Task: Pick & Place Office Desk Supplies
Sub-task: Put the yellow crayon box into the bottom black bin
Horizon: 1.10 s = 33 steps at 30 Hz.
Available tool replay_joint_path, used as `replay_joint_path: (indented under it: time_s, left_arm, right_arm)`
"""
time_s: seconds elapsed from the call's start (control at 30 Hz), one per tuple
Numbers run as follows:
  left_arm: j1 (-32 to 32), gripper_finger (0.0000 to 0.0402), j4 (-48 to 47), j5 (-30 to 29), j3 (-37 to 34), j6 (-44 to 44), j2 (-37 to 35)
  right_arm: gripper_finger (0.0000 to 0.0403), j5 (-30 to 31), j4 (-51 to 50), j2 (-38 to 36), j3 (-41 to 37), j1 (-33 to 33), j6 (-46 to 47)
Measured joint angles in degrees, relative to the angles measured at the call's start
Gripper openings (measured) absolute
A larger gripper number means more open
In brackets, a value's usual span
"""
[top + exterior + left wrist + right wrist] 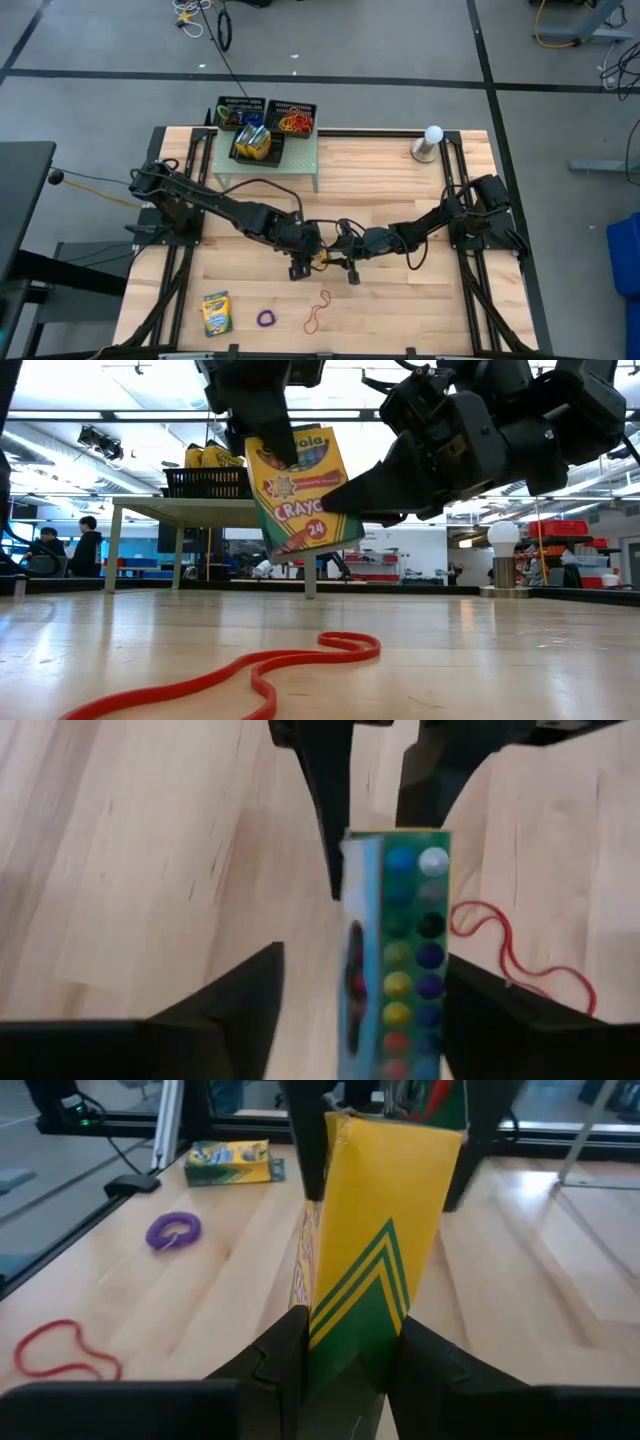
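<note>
A crayon box (pixel 303 485) hangs in the air above the middle of the counter (pixel 400 190), caught in a hand-over between 2 arms: the right gripper (pixel 345 1342) has its jaws pinching the box's lower end, while the left gripper (pixel 362 995) has its jaws spread wide on either side of it, closing to take it. The likely next move calls for the left arm to carry the box to the black mesh trays (pixel 266 117) at the far edge. Only the low view shows the box clear of the counter above a red rubber band (pixel 240 670); only the high view shows all the trays' contents, and both it and the right wrist view show a second crayon box (pixel 216 313) near the front-left corner.
</note>
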Motion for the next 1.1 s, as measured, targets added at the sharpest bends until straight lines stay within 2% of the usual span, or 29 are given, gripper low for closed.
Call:
replay_joint_path:
  time_s: [0.2,0.3,0.5,0.63,0.77,0.93,1.1]
  left_arm:
    - [0.1,0.0138,-0.9,1.4,0.0,-0.1,0.0]
    - [0.2,0.0104,-1.5,2.7,0.0,0.0,-0.7]
    - [0.2,0.01,-7.9,2.3,-0.1,-2.4,-4.6]
    - [0.2,0.0099,-14.3,-1.8,-0.1,-8.2,-9.5]
    - [0.7,0.0099,-18.8,-4.8,-0.1,-14.0,-15.6]
    - [3.9,0.0099,-24.9,-9.4,2.1,-20.0,-23.4]
    - [10.5,0.0099,-37.8,-15.7,11.5,-23.1,-25.0]
  right_arm:
    - [0.0112,0.3,0.9,0.0,0.0,-0.1,0.0]
    - [0.0117,0.6,1.6,0.0,0.0,0.0,0.2]
    - [0.0173,4.6,1.2,0.0,0.0,0.1,1.2]
    - [0.0212,6.8,-1.7,-0.1,0.0,0.1,1.7]
    - [0.0226,8.2,-4.8,-0.1,0.0,0.0,2.3]
    - [0.0197,10.3,-7.5,-0.1,0.0,0.0,3.7]
    - [0.0131,10.3,-8.0,0.0,0.0,0.0,3.7]
